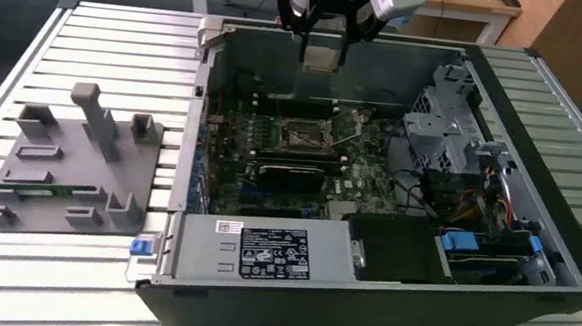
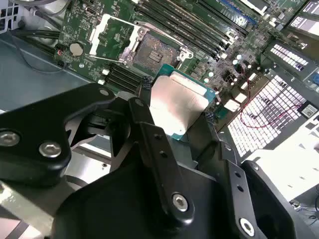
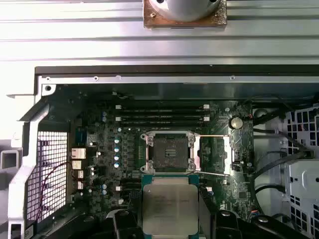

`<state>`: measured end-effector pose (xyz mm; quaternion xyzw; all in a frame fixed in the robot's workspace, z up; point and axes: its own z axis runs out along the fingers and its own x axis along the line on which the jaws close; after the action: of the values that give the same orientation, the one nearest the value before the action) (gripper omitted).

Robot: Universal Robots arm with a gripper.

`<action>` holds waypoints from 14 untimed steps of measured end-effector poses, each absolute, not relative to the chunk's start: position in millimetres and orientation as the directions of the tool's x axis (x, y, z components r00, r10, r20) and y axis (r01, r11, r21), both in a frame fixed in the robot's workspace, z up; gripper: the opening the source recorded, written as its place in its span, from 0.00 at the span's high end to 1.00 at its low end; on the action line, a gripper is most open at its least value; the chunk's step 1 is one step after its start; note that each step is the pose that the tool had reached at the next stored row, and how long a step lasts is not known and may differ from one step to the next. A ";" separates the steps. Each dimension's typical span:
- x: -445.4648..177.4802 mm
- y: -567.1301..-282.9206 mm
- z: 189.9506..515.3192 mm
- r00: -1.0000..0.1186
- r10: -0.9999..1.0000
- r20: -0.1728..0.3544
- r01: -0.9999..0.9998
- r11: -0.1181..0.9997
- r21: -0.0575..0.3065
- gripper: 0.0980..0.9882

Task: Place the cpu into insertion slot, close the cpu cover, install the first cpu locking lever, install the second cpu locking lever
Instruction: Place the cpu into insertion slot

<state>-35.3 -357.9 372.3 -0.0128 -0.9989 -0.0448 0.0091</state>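
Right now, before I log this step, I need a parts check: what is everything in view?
cpu: one, silvery-grey, held above the board.
insertion slot: one, black frame, empty, on the green board.
cpu cover: one, shiny metal, swung open beside the slot.
memory slots: several, black, alongside the slot.
computer case: one, black, open, on the table.
power supply: one, silver, in a corner of the case.
fixture: one, grey, on the table at the exterior view's left.
table: one, silver slats, under the case.
gripper: one, black, shut on the cpu.
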 end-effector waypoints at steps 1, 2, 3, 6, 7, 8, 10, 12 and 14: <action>-35.3 -357.9 372.3 -1.000 0.025 0.019 0.026 0.996 0.089 0.51; -35.3 -357.9 372.3 -1.000 0.025 0.019 0.026 0.996 0.089 0.51; -35.3 -357.9 372.3 -1.000 0.025 0.019 0.026 0.996 0.089 0.51; -35.3 -357.9 372.3 -1.000 0.025 0.019 0.026 0.996 0.089 0.51; -35.3 -357.9 372.3 -1.000 0.025 0.019 0.027 0.996 0.089 0.51; -35.3 -357.9 372.3 -0.999 0.025 0.019 0.027 0.996 0.089 0.51; -35.3 -357.9 372.2 -0.999 0.027 0.019 0.028 0.996 0.089 0.51; -35.3 -357.9 372.3 -0.999 0.030 0.019 0.032 0.996 0.089 0.51; -35.3 -357.8 372.2 -0.999 0.037 0.019 0.038 0.995 0.089 0.51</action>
<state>-35.3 -357.8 372.2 -0.0188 -0.9988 -0.0449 0.0088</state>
